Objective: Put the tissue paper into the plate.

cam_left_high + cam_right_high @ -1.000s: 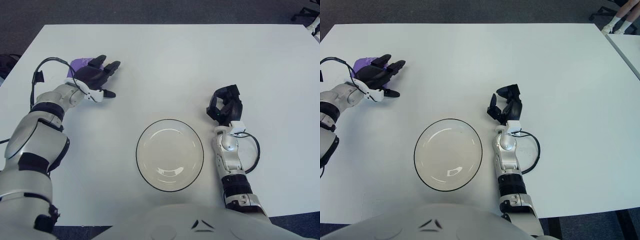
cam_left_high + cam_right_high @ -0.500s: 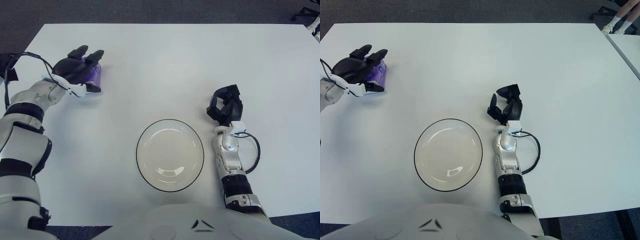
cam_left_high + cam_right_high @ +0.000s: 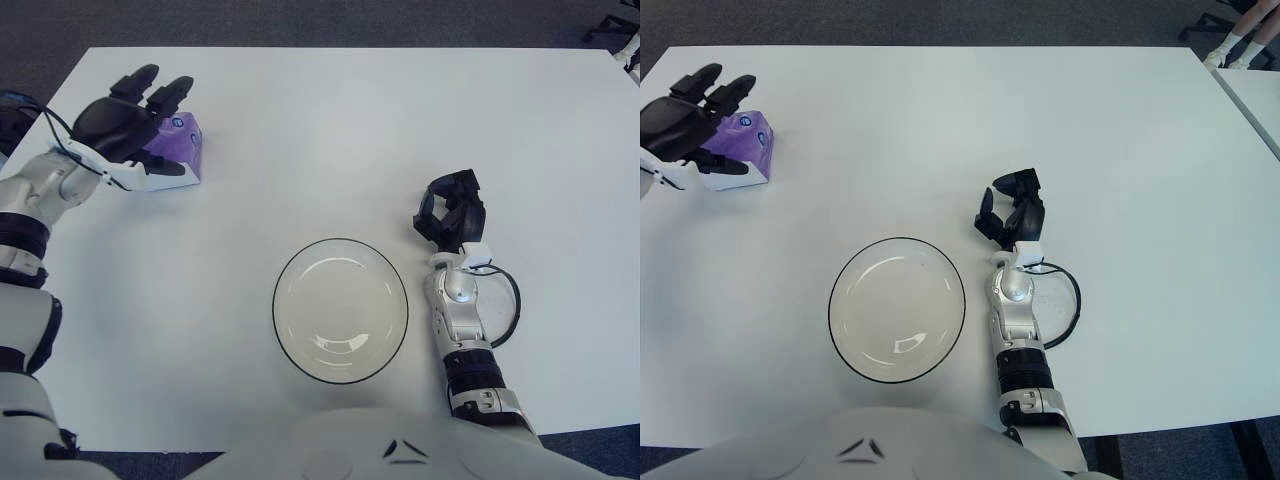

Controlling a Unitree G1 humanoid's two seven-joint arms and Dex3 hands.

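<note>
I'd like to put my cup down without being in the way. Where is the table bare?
The far right part of the white table, beyond the right hand, is bare, as is the far middle strip above the plate. Avoid the far left corner: there the left hand shows over the purple tissue pack.

One tissue pack [image 3: 178, 148], one plate [image 3: 285, 275]
</note>
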